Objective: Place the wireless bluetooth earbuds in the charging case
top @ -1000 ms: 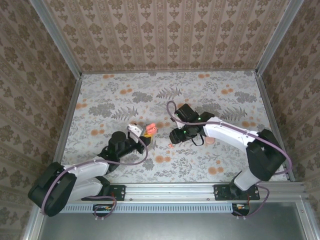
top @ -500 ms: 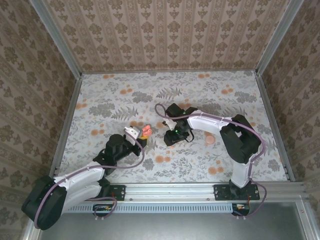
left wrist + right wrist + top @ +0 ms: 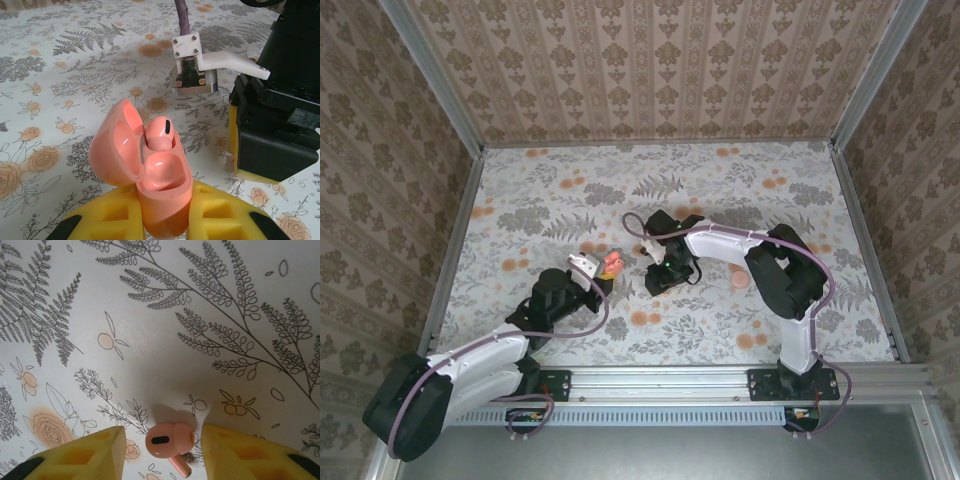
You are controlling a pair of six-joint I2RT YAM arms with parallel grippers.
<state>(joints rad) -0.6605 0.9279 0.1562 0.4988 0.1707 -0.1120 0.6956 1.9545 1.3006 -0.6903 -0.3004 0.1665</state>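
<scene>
The coral-pink charging case [image 3: 165, 192] stands upright with its lid swung open to the left. My left gripper [image 3: 165, 227] is shut on its lower body between yellow pads [image 3: 102, 222]. One pink earbud [image 3: 161, 132] sits in the far slot and the near slot is bare. In the top view the case [image 3: 611, 262] is just left of my right gripper [image 3: 658, 280]. A second earbud [image 3: 170, 440] lies on the table, stem toward the camera. My right gripper [image 3: 162, 434] is open around it, with a small gap on each side.
A round pale-pink disc [image 3: 740, 281] lies on the floral tabletop right of the right gripper. In the left wrist view the right gripper's black body [image 3: 277, 125] and wrist camera mount [image 3: 192, 65] stand close to the case's right. Patterned walls [image 3: 650, 70] enclose the table.
The right arm swung left and came down over the loose earbud, its jaws narrowing. The left gripper shifted a little with the case still held.
</scene>
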